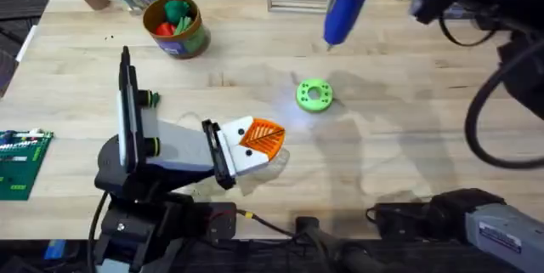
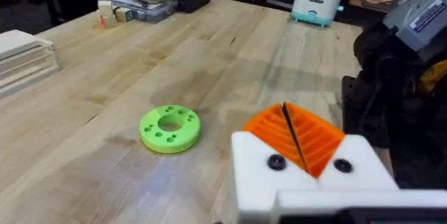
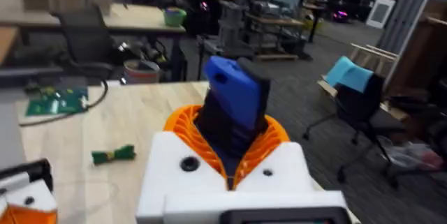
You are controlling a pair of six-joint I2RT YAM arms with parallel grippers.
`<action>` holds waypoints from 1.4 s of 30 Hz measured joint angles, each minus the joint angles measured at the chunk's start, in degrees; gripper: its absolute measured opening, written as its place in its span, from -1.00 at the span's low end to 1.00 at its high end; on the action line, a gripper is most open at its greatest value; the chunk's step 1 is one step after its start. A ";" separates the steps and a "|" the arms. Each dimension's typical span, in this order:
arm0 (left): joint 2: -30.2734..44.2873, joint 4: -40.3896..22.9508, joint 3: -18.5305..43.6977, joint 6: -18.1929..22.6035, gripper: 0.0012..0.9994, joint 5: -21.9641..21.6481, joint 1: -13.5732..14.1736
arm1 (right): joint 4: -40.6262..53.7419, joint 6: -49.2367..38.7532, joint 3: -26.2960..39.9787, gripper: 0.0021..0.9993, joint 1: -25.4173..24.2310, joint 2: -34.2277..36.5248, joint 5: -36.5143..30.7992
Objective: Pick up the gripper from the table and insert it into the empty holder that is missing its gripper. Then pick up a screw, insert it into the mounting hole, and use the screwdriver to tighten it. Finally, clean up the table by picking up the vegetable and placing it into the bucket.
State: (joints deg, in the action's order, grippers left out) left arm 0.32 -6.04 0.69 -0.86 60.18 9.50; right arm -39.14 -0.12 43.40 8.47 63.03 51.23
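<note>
The right end effector (image 3: 230, 161) has its 2 orange ribbed pads closed on the handle of the bright blue fat-handled screwdriver (image 1: 347, 5), which hangs tip-down from it above the far part of the light wooden table (image 1: 408, 137). That handle looks stiff, smooth and light, so a hold around its thick middle, as here, should keep it from swivelling; the thin metal tip is the delicate part. Below and nearer than the tip, well apart from it, lies a bright green flat ring (image 1: 314, 96). Across the table, the left end effector (image 1: 259, 141) rests low with its 2 white fingers and orange pads pressed together on nothing. Beyond it, far off to its left, stands the round yellow-brown tin bucket (image 1: 174, 25), with green and red items inside. A small dark green leafy toy vegetable (image 3: 114, 155) lies on the table beside the left arm; soft-looking and light, it is best pinched across its middle.
</note>
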 joint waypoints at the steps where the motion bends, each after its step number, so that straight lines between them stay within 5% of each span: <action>1: 0.00 0.00 0.00 0.00 -1.00 0.00 0.00 | -2.17 1.71 0.00 -0.94 0.58 0.76 0.00; 16: 0.00 0.00 0.00 0.00 -1.00 0.00 0.00 | -10.00 13.64 0.00 -0.94 16.28 2.98 -5.19; 34: 0.00 -0.02 0.00 -1.54 -1.00 0.00 0.00 | -15.83 6.45 -0.02 -0.94 30.88 6.04 -6.87; 42: 0.00 -0.01 0.00 -1.79 -1.00 0.00 0.00 | -15.91 5.41 -0.02 -0.94 32.76 6.24 -6.02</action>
State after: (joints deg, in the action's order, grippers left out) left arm 0.32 -6.06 0.69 -2.66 60.18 9.50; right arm -55.05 5.29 43.38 41.23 69.28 45.21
